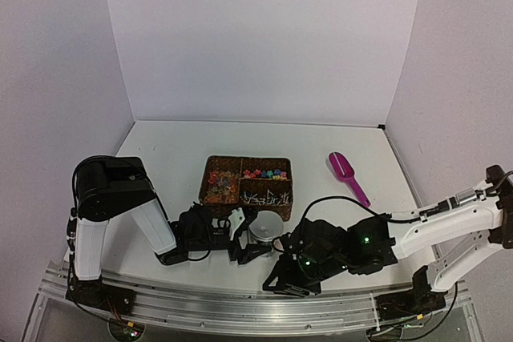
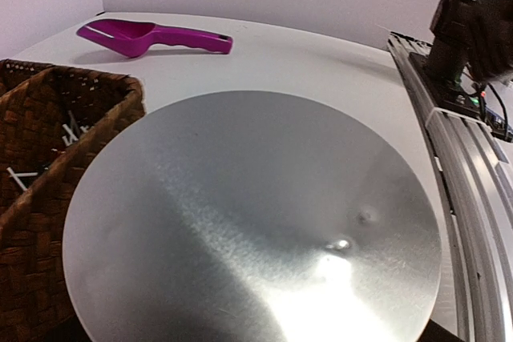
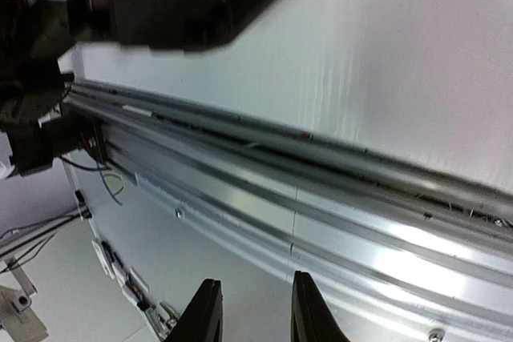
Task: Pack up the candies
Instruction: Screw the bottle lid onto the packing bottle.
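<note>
The candies (image 1: 265,174) lie as tiny mixed-colour sweets in the compartments of a brown woven basket (image 1: 287,184); more of them (image 1: 220,186) fill its left compartment. A magenta scoop (image 1: 347,175) lies on the table right of the basket. My left gripper (image 1: 250,236) sits just in front of the basket, its fingers on either side of a round silver metal tin (image 1: 266,226). The tin's shiny face (image 2: 256,222) fills the left wrist view and hides the jaws. My right gripper (image 3: 255,279) hangs over the table's near edge, open, with nothing between its fingers.
An aluminium rail (image 3: 337,198) runs along the near edge under the right gripper. The basket stands close behind the tin, with white sticks (image 1: 268,196) in one compartment. White walls close the table on three sides. The scoop (image 2: 152,36) lies beyond the tin.
</note>
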You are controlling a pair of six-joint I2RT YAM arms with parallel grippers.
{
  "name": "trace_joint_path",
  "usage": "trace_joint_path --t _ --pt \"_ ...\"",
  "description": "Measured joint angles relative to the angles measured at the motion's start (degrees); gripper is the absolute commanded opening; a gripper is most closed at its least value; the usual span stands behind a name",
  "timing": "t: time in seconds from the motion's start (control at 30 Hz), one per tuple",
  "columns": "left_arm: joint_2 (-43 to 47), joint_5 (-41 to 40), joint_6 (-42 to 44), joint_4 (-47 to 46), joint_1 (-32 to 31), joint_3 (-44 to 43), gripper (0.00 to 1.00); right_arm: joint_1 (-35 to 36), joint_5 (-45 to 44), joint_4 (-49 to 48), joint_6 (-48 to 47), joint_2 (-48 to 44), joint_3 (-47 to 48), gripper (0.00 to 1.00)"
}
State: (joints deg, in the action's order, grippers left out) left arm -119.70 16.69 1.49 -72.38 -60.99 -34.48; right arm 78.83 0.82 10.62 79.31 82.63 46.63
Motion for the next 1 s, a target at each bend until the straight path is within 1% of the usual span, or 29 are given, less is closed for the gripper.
trace_joint_path --t 0.13,0.17,0.23,0.33,0.37,0.43,0.5,0.57,0.63,0.73,0.87,1.0 --pt "0.0 -1.5 -0.3 0.0 0.9 0.0 0.73 0.3 3.7 0.3 0.0 -0.8 0.0 0.31" --pt "0.0 -1.6 -0.3 0.0 0.9 0.0 0.73 -0.1 3.7 0.2 0.1 -2.1 -0.5 0.34" --pt "0.0 -1.7 -0.4 0.0 0.9 0.0 0.72 -2.1 3.3 0.3 0.2 -7.8 -3.2 0.37" --pt "0.0 -1.6 -0.2 0.0 0.9 0.0 0.72 -9.1 2.2 1.4 -0.7 -17.0 -5.6 0.37" --pt "0.0 -1.5 -0.1 0.0 0.9 0.0 0.72 -11.9 1.9 1.3 -1.6 -18.7 -5.5 0.37" --pt "0.0 -1.3 0.0 0.0 0.9 0.1 0.72 -17.6 1.2 0.9 -4.7 -18.7 -4.3 0.36" --pt "0.0 -1.0 0.1 0.0 0.9 0.1 0.72 -21.1 1.4 0.9 -8.5 -15.5 -2.1 0.35" --pt "0.0 -0.6 0.2 -0.1 0.9 0.1 0.72 -23.8 2.8 1.2 -13.9 -9.6 1.1 0.34" --pt "0.0 -0.3 0.2 0.0 0.9 0.1 0.72 -26.0 4.7 1.1 -19.3 -3.5 4.8 0.34" --pt "0.0 0.0 0.2 0.0 0.9 0.2 0.71 -28.4 6.9 1.1 -26.8 2.5 8.6 0.34" --pt "0.0 0.2 0.3 0.0 0.9 0.2 0.71 -29.5 8.7 1.2 -34.2 7.4 12.2 0.33" --pt "0.0 0.2 0.5 0.0 0.9 0.2 0.71 -29.4 10.3 1.1 -39.2 9.9 13.9 0.26"
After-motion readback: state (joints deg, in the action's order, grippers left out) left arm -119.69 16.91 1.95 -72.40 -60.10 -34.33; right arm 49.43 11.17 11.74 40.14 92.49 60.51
